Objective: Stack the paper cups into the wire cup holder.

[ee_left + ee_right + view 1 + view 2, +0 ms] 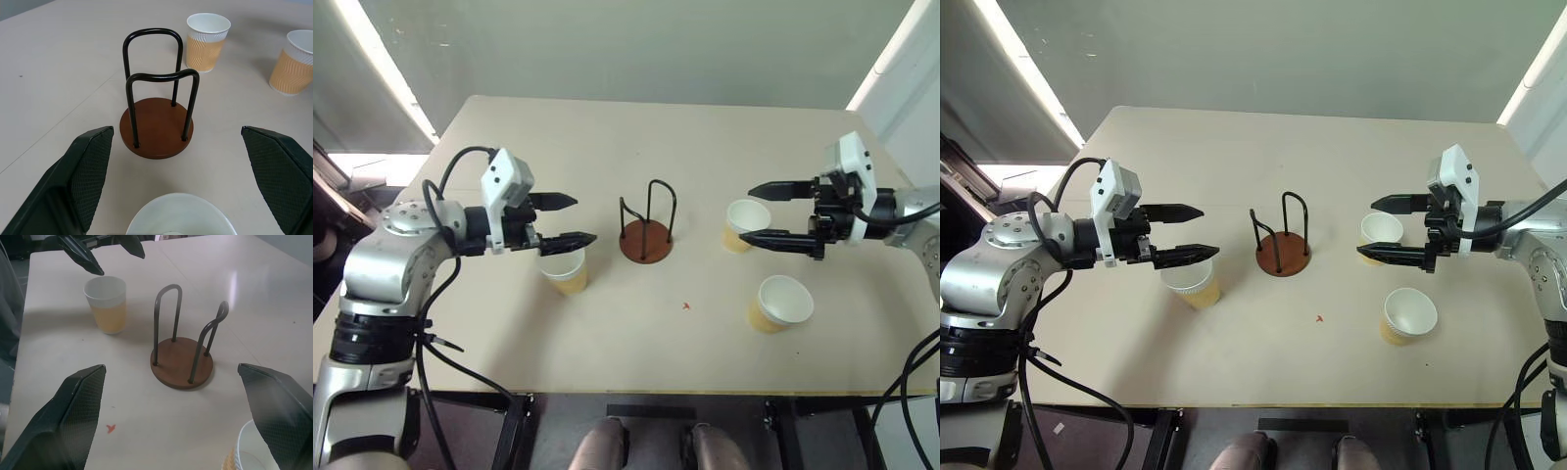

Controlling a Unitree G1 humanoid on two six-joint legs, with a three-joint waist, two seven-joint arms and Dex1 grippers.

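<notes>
Beige table lay bare across its far half, a faint seam line running across the top. Small red speck sat on it at about 5 o'clock from table centre. Bright light strips ran at 10 and 2 o'clock beyond the edges.

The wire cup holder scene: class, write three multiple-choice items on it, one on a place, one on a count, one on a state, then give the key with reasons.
1. Where does the wire cup holder stand?
A. between the two grippers
B. at the table's far left corner
C. on top of a cup

2. How many paper cups are on the table?
A. one
B. three
C. five

3. What is in the holder?
A. two stacked cups
B. one cup
C. nothing

Key: 1 A, the left gripper and right gripper flank it. 2 B, three stand upright and apart. 3 C, its brown base shows bare between the wire loops.
</notes>
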